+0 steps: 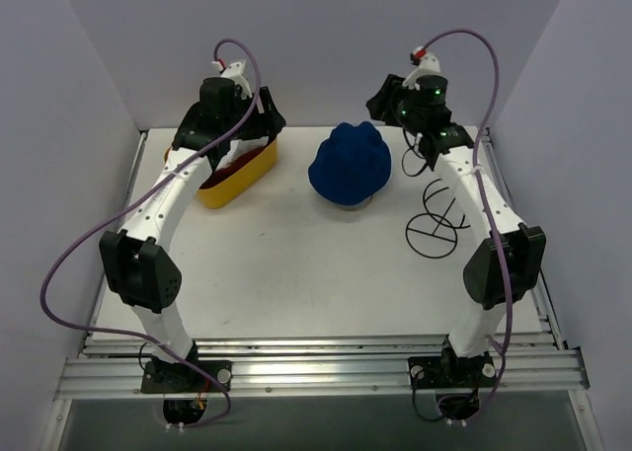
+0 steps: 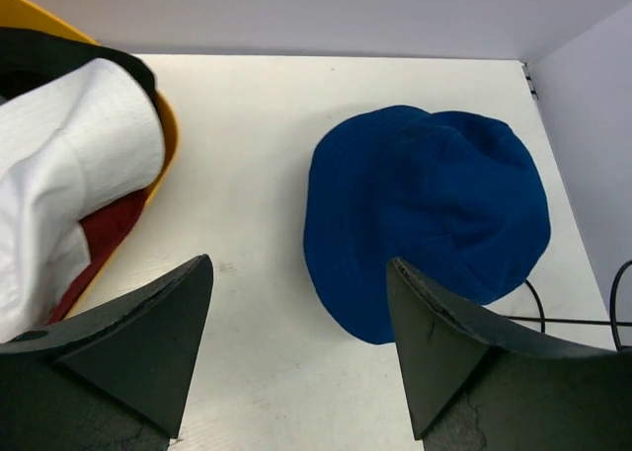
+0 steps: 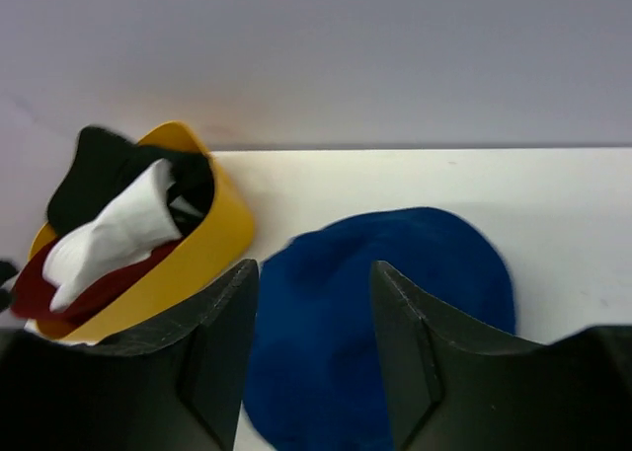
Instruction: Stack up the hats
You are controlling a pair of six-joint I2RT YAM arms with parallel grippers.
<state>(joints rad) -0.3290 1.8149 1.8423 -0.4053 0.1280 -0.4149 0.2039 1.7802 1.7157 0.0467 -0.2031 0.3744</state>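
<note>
A blue bucket hat lies crown up on the white table, at the back middle. It also fills the right of the left wrist view. A white hat, a black cap and a maroon hat are bunched in the yellow basket. My left gripper hovers open over the right end of the basket. My right gripper is open above the blue hat's far right side, with nothing between its fingers.
A thin black wire dome frame sits on the table right of the blue hat, under the right arm; part of it shows at the left wrist view's right edge. White walls close in the back and both sides.
</note>
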